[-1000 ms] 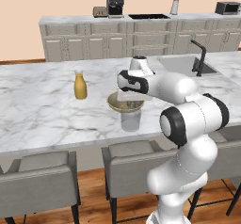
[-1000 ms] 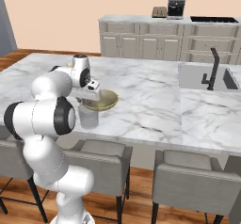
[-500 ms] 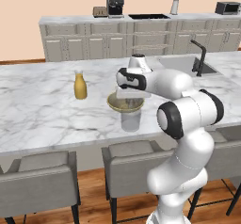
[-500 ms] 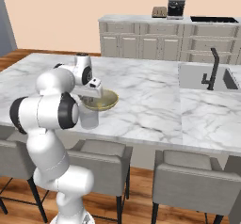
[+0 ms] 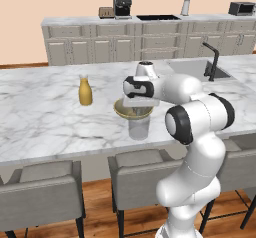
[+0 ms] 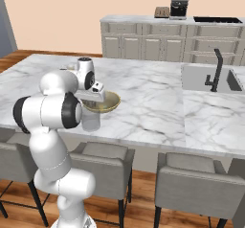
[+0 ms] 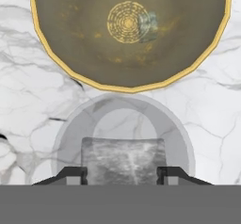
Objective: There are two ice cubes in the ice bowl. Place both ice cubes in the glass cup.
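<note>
Your pincer (image 7: 122, 173): clamped on one ice cube (image 7: 123, 159), held directly over the glass cup (image 7: 123, 119). Second ice cube (image 7: 147, 26): ahead, inside the ice bowl (image 7: 56, 53), beside the cup, on the marble desk (image 7: 28, 100).

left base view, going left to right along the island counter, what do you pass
orange bottle → ice bowl, with the glass cup just in front of it and the hand above them → black faucet at the sink
</note>
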Motion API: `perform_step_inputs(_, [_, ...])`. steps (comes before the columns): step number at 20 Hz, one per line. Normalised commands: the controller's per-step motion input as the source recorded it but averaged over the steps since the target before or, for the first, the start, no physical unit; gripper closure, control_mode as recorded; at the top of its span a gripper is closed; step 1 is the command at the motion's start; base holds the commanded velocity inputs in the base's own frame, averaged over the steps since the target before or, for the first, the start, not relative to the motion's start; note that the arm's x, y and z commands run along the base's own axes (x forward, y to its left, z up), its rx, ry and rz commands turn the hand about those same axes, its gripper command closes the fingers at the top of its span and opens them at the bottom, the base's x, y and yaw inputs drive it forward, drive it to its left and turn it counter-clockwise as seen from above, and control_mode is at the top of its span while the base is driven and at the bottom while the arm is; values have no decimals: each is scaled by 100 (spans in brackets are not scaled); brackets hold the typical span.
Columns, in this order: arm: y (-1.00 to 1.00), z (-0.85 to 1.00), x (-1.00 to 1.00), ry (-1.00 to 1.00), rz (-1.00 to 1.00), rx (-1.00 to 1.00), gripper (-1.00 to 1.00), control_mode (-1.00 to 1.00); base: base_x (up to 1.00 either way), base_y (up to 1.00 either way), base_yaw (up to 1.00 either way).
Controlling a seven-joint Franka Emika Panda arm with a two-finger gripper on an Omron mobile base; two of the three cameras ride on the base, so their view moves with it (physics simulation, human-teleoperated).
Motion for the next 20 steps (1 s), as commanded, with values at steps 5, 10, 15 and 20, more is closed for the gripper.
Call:
perform_step_inputs(5, [0, -18, 0, 0, 0, 0, 100, -100, 0, 0, 0])
perform_step_inputs(10, [0, -7, 0, 0, 0, 0, 100, -100, 0, 0, 0])
perform_step_inputs(15, [0, -11, 0, 0, 0, 0, 100, -100, 0, 0, 0])
perform_step_inputs(20, [0, -1, 2, 0, 0, 0, -100, -100, 0, 0, 0])
